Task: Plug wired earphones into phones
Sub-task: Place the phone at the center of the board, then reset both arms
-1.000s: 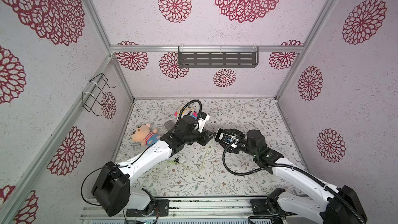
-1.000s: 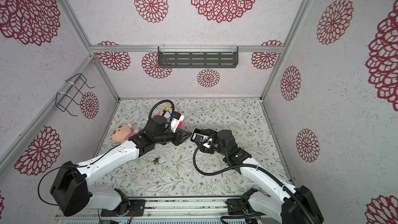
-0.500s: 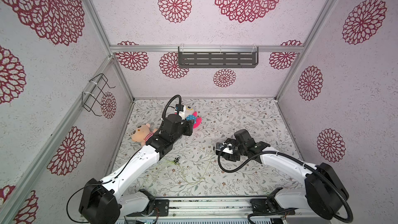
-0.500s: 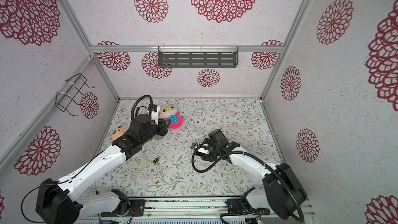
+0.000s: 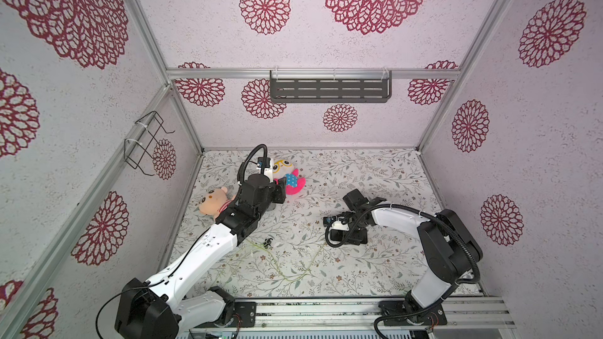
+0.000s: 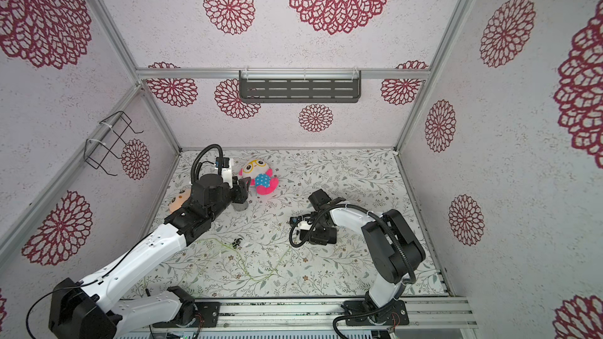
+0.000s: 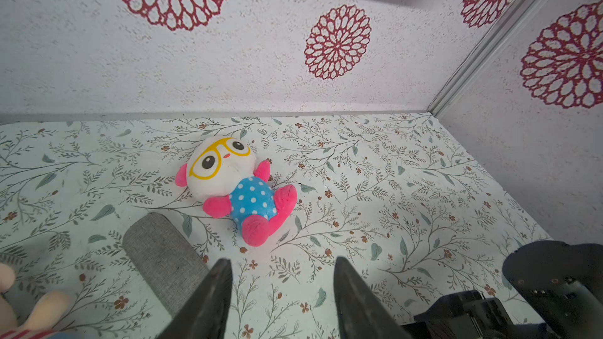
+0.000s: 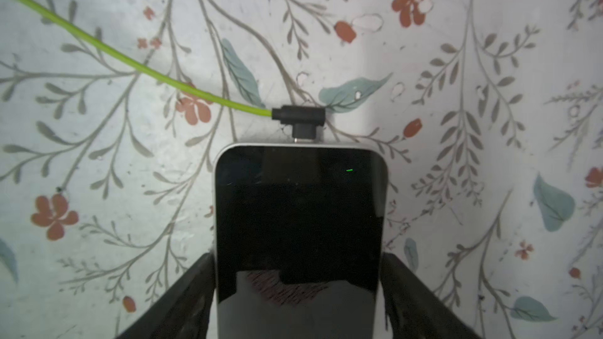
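1. Table [image 5: 375, 272], floral top. A second ago both arms met above its middle with the phone raised between them. Now they stand well apart.
2. Left arm [image 5: 208, 249]. It has swung off toward the back of the table.
3. Right arm [image 5: 401, 220]. It has folded low and brought the phone down to the tabletop.
4. Pink plush toy [image 7: 235, 184] and grey pouch [image 7: 163, 256], at the back of the table, just ahead of the left arm. Neither is part of the job.
5. Phone [image 8: 298, 223]. It appears to lie flat on the table, screen up and dark.
6. Left gripper [image 7: 282, 260]. Its jaws have spread well apart since a second ago, with nothing between them.
7. Right gripper [image 8: 298, 256]. One finger stands close along each long side of the phone. From here I cannot tell whether they pinch it or have let go.
8. Wired earphones: the cable [image 8: 130, 60] trails loose across the table to the earbuds [image 5: 268, 242], which lie near the left arm.
9. Plug [image 8: 301, 119], dark and angled. It is seated in the phone's end edge, with only a sliver of metal showing.

Judgement: the plugging looks done, and the arms seem to be letting go and clearing off.
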Robot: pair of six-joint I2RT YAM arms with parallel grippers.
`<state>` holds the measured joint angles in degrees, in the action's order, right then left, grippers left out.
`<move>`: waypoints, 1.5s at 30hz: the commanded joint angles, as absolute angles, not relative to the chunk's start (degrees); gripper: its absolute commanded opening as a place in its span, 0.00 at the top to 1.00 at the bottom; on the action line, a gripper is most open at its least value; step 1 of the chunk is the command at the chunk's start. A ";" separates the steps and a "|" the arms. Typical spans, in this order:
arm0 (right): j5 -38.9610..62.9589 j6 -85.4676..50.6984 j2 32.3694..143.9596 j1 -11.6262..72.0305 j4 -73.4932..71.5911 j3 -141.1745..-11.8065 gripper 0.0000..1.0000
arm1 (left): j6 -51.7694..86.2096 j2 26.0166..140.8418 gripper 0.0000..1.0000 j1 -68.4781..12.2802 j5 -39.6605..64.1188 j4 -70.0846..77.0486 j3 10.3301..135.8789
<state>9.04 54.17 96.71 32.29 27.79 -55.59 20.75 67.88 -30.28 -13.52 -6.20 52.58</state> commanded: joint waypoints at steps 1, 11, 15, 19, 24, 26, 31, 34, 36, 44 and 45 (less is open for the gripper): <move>7.76 55.61 95.77 31.66 29.67 -55.45 0.01 | 19.92 67.04 0.42 -28.87 -15.92 -4.07 51.73; 2.73 29.74 64.90 27.64 -25.28 -30.41 0.01 | 17.59 61.00 0.02 -25.08 -31.53 0.62 47.71; -20.38 13.10 57.86 21.71 -51.54 -20.25 0.01 | 13.30 59.37 0.02 -22.83 -41.96 8.59 41.76; -26.94 11.66 58.20 14.74 -49.82 -18.18 0.01 | 14.65 59.65 0.02 -15.71 -41.81 13.27 33.66; -31.22 5.39 63.96 9.44 -55.76 -14.14 0.01 | 8.20 65.60 0.02 -11.24 -39.46 23.16 27.38; -31.68 3.25 66.83 7.87 -58.65 -12.45 0.01 | 8.29 68.58 0.02 -9.09 -37.05 23.86 27.08; -28.09 3.98 70.30 5.55 -62.04 -12.40 0.01 | 8.35 76.33 0.03 -4.36 -30.10 34.75 24.15; -25.20 3.42 69.54 4.24 -59.30 -12.96 0.01 | 7.04 78.56 0.03 -2.78 -23.25 36.38 25.31; -23.75 3.62 68.15 4.13 -54.55 -12.94 0.01 | 7.59 79.15 0.03 -2.21 -22.79 34.07 26.62; -24.42 4.80 75.44 4.48 -62.21 -11.42 0.01 | 4.84 79.54 0.03 2.93 -14.58 41.68 23.85; -23.73 4.51 76.34 4.22 -58.69 -13.37 0.01 | 5.26 80.04 0.03 3.67 -13.45 43.22 23.24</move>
